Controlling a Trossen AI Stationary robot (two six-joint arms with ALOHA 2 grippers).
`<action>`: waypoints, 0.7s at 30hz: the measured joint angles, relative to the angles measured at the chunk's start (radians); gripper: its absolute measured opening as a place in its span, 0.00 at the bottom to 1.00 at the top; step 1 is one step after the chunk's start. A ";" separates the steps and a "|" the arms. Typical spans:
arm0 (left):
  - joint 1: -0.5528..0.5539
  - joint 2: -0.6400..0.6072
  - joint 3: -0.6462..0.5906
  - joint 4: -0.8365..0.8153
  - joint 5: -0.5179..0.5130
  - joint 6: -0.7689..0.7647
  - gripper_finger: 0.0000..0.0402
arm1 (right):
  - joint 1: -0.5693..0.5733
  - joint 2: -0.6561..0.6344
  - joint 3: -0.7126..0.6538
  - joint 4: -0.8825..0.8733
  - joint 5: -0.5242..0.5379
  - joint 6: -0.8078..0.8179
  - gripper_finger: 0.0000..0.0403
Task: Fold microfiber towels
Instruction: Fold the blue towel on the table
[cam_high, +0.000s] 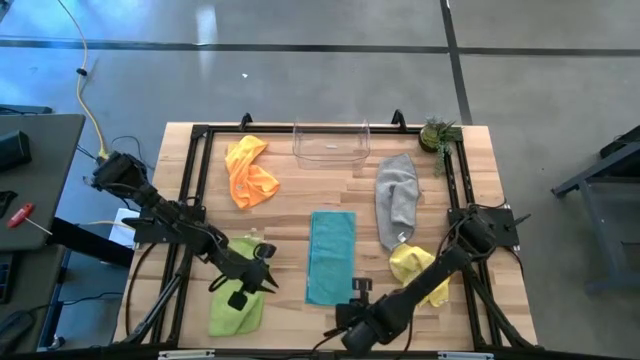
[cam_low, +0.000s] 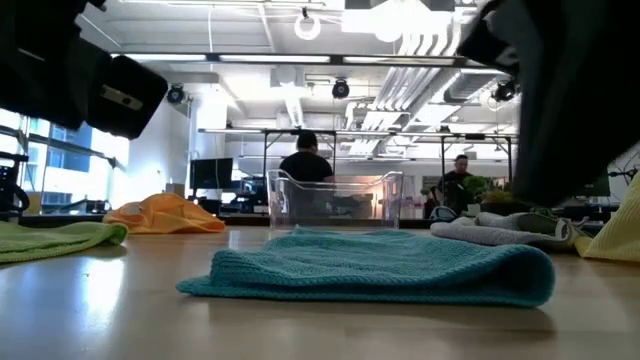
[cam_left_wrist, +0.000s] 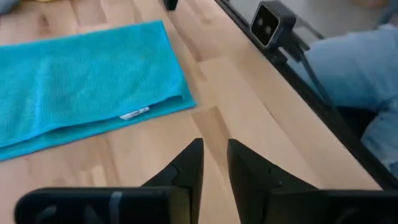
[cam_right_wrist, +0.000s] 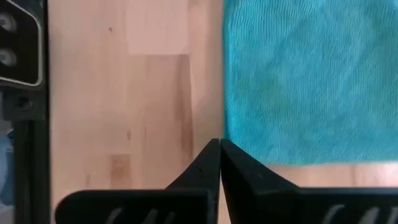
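The teal towel (cam_high: 331, 256) lies folded into a long strip at the table's middle, flat on the wood, its layers stacked in the low view (cam_low: 380, 272). My left gripper (cam_left_wrist: 214, 144) hovers near the towel's near left corner (cam_high: 270, 282), slightly open, with nothing between its fingers. My right gripper (cam_right_wrist: 219, 143) is shut above bare wood beside the towel's near edge (cam_high: 350, 303). The orange towel (cam_high: 250, 172), grey towel (cam_high: 396, 198), yellow towel (cam_high: 418, 268) and lime green towel (cam_high: 238, 300) lie crumpled around it.
A clear plastic bin (cam_high: 331, 145) stands at the far middle and a small plant (cam_high: 437, 133) at the far right corner. A black frame rail (cam_high: 200, 190) borders the wooden top. A small camera (cam_left_wrist: 270, 25) sits at the near edge.
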 joint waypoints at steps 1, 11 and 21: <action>-0.001 0.013 0.006 -0.005 0.000 0.000 0.18 | 0.002 0.000 0.000 -0.006 -0.001 0.015 0.03; 0.000 0.077 0.053 -0.002 -0.001 0.002 0.24 | 0.011 0.000 0.000 -0.070 0.021 -0.156 0.40; 0.000 0.077 0.054 -0.002 -0.014 0.000 0.24 | 0.027 0.064 0.000 -0.036 0.095 -0.376 0.41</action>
